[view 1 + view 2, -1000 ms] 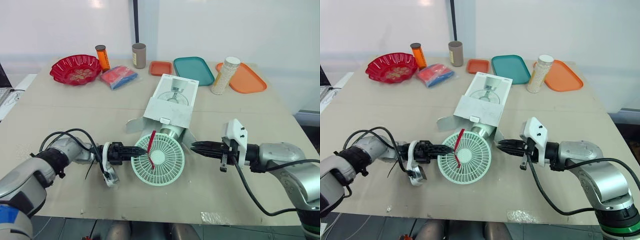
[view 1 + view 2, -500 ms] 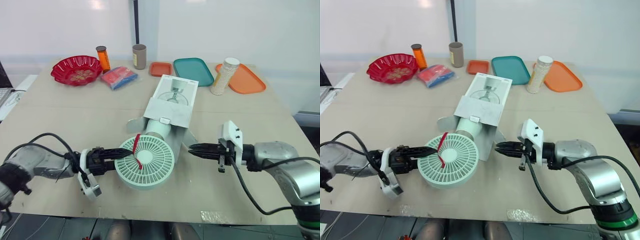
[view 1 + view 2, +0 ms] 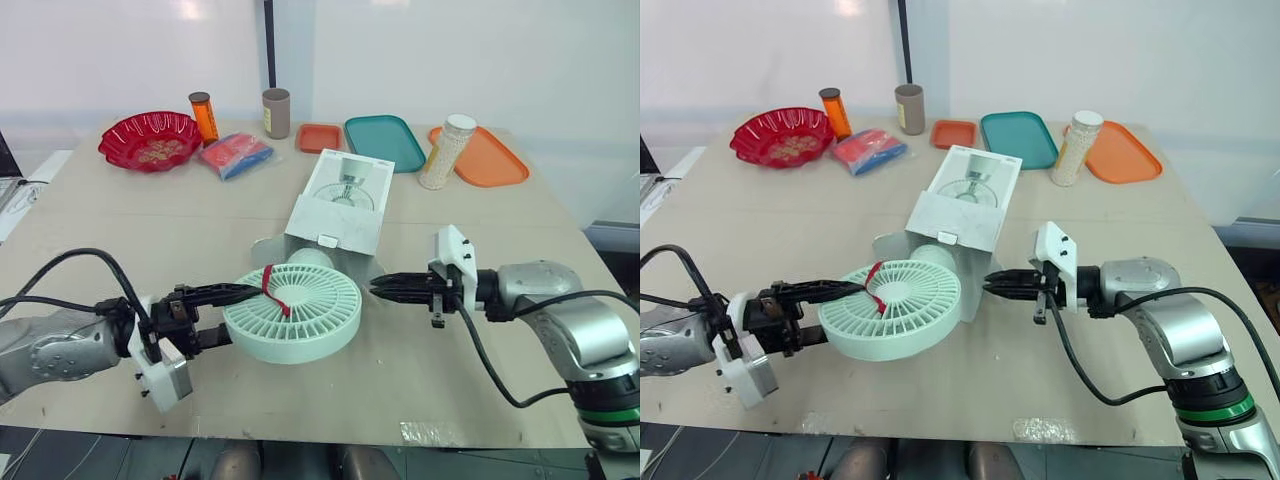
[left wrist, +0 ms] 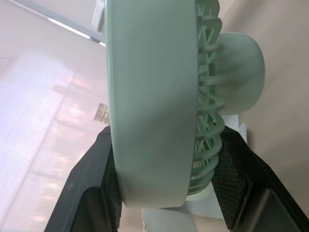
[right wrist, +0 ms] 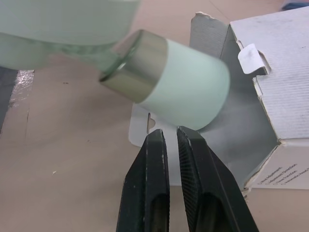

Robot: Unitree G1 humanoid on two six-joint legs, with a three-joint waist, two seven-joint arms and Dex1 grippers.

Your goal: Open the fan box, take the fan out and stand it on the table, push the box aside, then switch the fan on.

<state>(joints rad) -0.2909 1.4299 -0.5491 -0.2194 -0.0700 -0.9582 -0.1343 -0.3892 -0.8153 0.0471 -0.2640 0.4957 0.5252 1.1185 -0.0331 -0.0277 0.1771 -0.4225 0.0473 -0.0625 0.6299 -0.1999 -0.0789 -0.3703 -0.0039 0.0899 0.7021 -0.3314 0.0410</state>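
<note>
The mint-green fan lies tilted in front of the white fan box, its round grille facing up with a red tie across it. My left gripper is shut on the rim of the fan head, one finger on each side. The fan's base, mint with a silver ring, is still at the box's open flaps. My right gripper hovers just right of the box mouth, pointing at the base, shut with nothing between its fingers.
Along the table's far edge stand a red bowl, an orange bottle, a brown cup, a blue-and-red packet, a small orange tray, a teal tray, a white jar and an orange tray.
My left gripper has drawn the fan head back and to the left, tipping the grille from facing me to nearly flat. The right gripper edged a little toward the box mouth.
</note>
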